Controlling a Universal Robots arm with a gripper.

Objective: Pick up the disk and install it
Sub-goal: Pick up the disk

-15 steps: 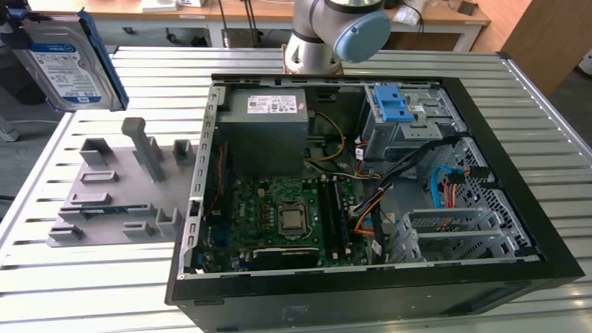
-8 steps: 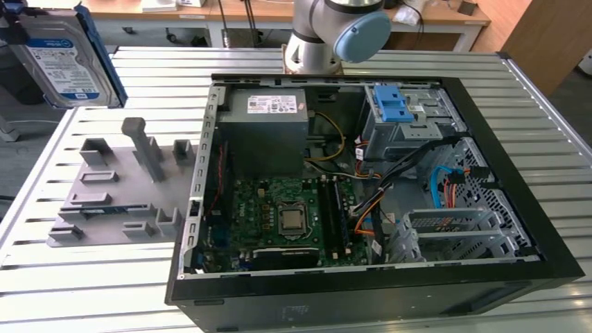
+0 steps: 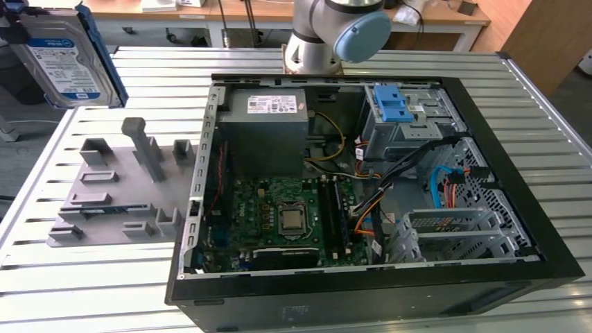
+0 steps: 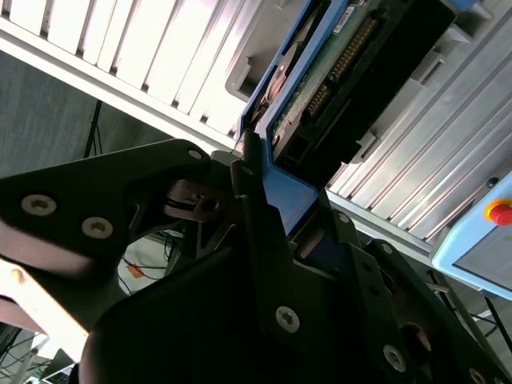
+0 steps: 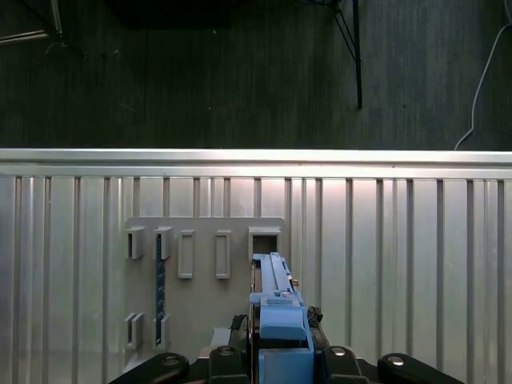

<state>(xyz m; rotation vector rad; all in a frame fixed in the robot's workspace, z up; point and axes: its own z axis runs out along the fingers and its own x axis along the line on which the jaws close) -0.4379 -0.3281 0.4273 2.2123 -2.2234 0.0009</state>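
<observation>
Pickup looks done: the gripper [image 4: 276, 200] is clamped on the disk [image 3: 63, 59] by its blue frame, held clear above the grey holder [image 3: 111, 194]. The open computer case [image 3: 370, 173] sits well off to its side, so the install's still left, I'd say.

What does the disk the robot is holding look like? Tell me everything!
The disk is a flat silver metal rectangle with a blue-and-white label and a thin blue plastic bracket round its edge. It hangs upright in the air over the grey holder plate, outside the computer case. The gripper is shut on its bracket end.
</observation>
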